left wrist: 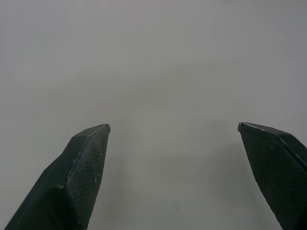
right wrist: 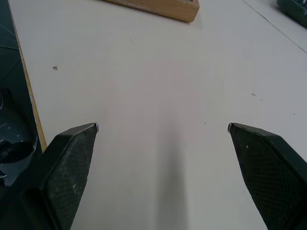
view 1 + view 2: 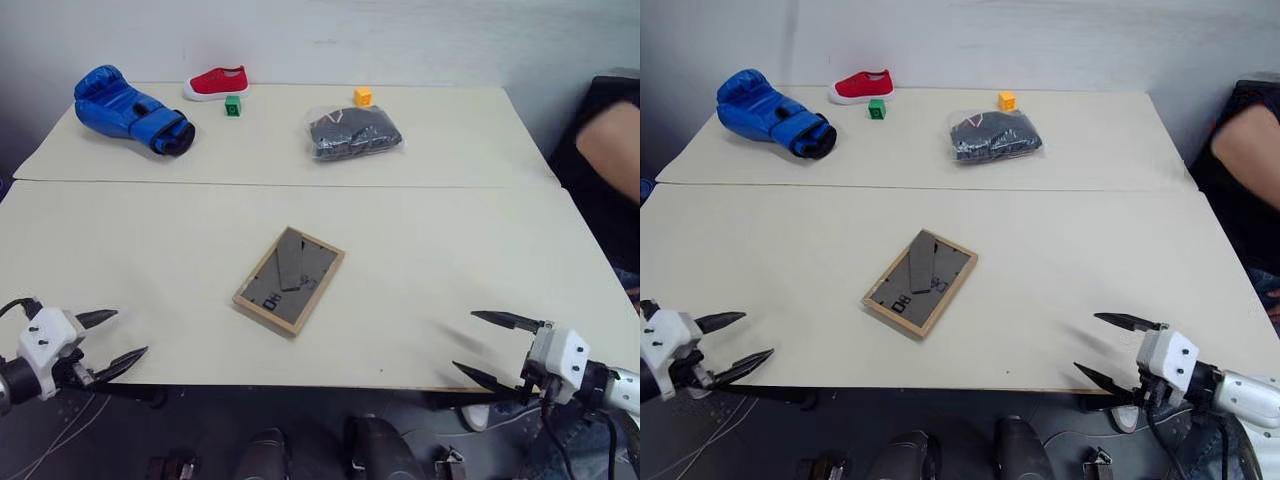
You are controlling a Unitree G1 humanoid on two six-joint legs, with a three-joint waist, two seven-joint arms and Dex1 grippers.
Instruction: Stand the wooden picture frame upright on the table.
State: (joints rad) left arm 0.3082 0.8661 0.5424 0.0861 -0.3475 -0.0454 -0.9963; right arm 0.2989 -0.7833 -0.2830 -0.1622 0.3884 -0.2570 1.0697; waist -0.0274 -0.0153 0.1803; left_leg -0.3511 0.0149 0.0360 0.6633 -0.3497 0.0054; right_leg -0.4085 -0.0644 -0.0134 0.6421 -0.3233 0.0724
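The wooden picture frame (image 3: pixel 290 280) lies flat on the tabletop (image 3: pixel 470 250), face down, its dark grey back panel and folded easel stand turned up. It sits on the nearer of the two joined surfaces, roughly midway across. Its long axis runs on a diagonal, from the near-left corner up toward the far right.

Both arms hang back at the near edge, well apart from it. The left end effector (image 3: pixel 112 340) is released, fingers spread wide with nothing between them, and the frame lies ahead of it and to its right. The right end effector (image 3: pixel 495 349) is likewise spread and empty, with the frame ahead and to its left; its wrist view catches a corner of the light wood.

Neither arm looks clearly nearer, I'd say. The frame's near-left corner points toward the left arm.
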